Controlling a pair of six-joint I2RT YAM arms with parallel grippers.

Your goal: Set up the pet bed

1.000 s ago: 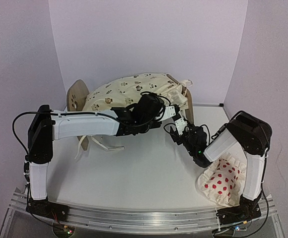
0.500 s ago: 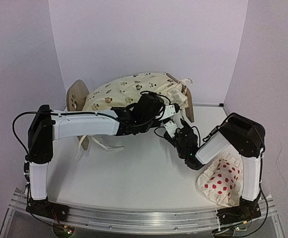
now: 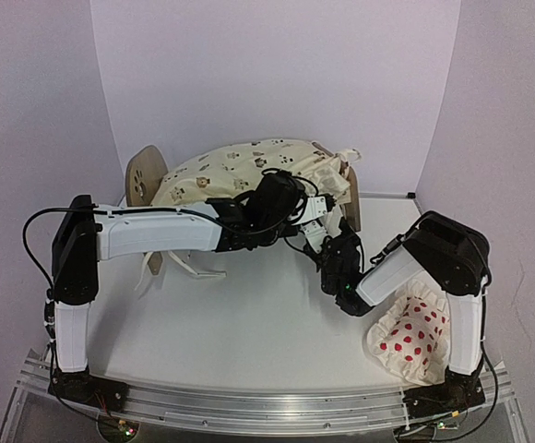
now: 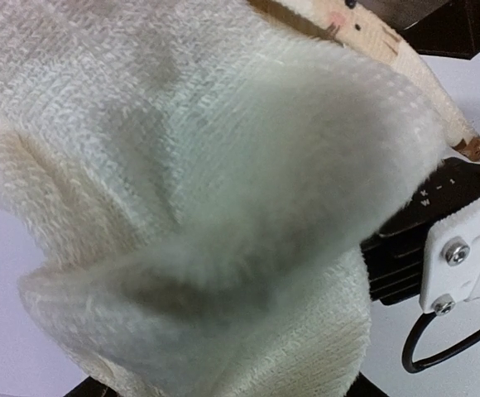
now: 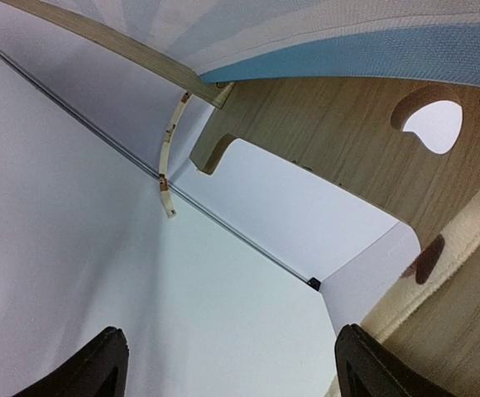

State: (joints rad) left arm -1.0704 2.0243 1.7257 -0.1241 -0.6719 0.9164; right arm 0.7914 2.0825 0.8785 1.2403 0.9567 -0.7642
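White table, cushion over pet bed

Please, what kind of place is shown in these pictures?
Probably a robot test cell, not a home: plain pale walls enclose a white table, and the left arm and right arm stand on a metal rail at its near edge.

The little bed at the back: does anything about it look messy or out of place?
Yes. The cushion sits heaped and lopsided over the bed frame instead of lying flat inside it. The dotted pillow lies apart from both, on the table at the front right.
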